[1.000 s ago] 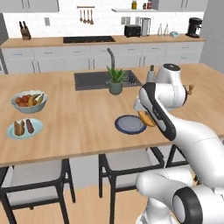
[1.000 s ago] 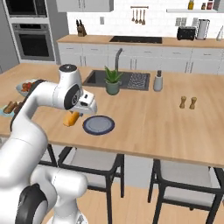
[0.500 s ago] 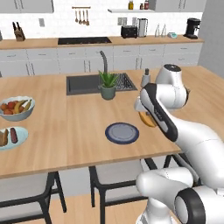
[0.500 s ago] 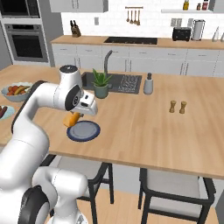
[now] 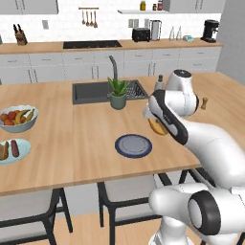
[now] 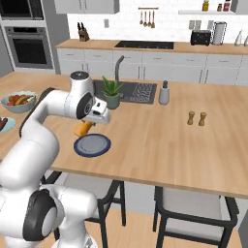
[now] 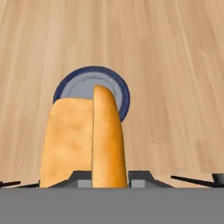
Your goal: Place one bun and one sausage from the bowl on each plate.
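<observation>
While my gripper [image 7: 109, 177] is clenched on the bun [image 7: 85, 138], the thing that matters is where the empty plate [image 5: 134, 145] lies from it. Going left to right along the near edge of the counter [image 5: 86, 158]: at the far left corner sits the pale plate [image 5: 13, 151], already carrying two pieces that look like a bun and a sausage; just behind it stands the fruit bowl [image 5: 18, 118]. Well apart from those, near the middle of the near edge, lies the dark blue plate, bare. My bun hangs above the counter just to the right of that plate and slightly toward the sink [image 5: 103, 92] side.

From the hand camera the plate [image 7: 92, 87] shows ahead of the bun's far end, partly hidden behind it, so the bun's long axis points toward the plate. In the right base view the bun [image 6: 82, 129] hangs over the plate's [image 6: 92, 145] far left rim.

I judge the move ahead is a short shift toward the near edge and leftward, then down, so the bun lands inside the rim rather than across it. One risk: if I let go this high it may roll off.
</observation>
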Controlling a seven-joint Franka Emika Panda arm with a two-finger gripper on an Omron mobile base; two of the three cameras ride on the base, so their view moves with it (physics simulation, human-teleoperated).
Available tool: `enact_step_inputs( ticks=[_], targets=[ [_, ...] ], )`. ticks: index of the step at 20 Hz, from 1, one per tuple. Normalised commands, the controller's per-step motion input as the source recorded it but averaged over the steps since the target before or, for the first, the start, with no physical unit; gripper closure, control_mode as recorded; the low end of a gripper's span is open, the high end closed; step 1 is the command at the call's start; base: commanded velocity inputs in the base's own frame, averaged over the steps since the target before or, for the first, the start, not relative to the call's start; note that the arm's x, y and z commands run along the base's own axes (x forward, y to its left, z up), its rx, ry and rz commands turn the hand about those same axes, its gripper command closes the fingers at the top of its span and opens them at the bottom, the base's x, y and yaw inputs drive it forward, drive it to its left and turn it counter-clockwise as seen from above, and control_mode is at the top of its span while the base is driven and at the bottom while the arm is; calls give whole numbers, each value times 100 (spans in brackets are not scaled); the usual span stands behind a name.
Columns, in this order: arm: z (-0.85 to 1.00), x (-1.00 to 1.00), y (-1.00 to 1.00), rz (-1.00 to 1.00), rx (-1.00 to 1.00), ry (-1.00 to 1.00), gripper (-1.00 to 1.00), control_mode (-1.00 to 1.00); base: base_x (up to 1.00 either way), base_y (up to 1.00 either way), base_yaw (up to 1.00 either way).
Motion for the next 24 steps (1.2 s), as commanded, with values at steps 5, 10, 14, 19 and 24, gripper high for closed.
enact_step_inputs(
  ticks=[5,10,14,19,24],
  targets=[
    [-38,72,4,0,-2,7,100,-100,0,0,0],
    [-63,48,14,0,-7,13,100,-100,0,0,0],
    [-65,10,9,1,-3,10,100,-100,0,0,0],
    [-50,5,0,2,0,2,100,-100,0,0,0],
    [-47,27,0,2,0,0,100,-100,0,0,0]
  ],
)
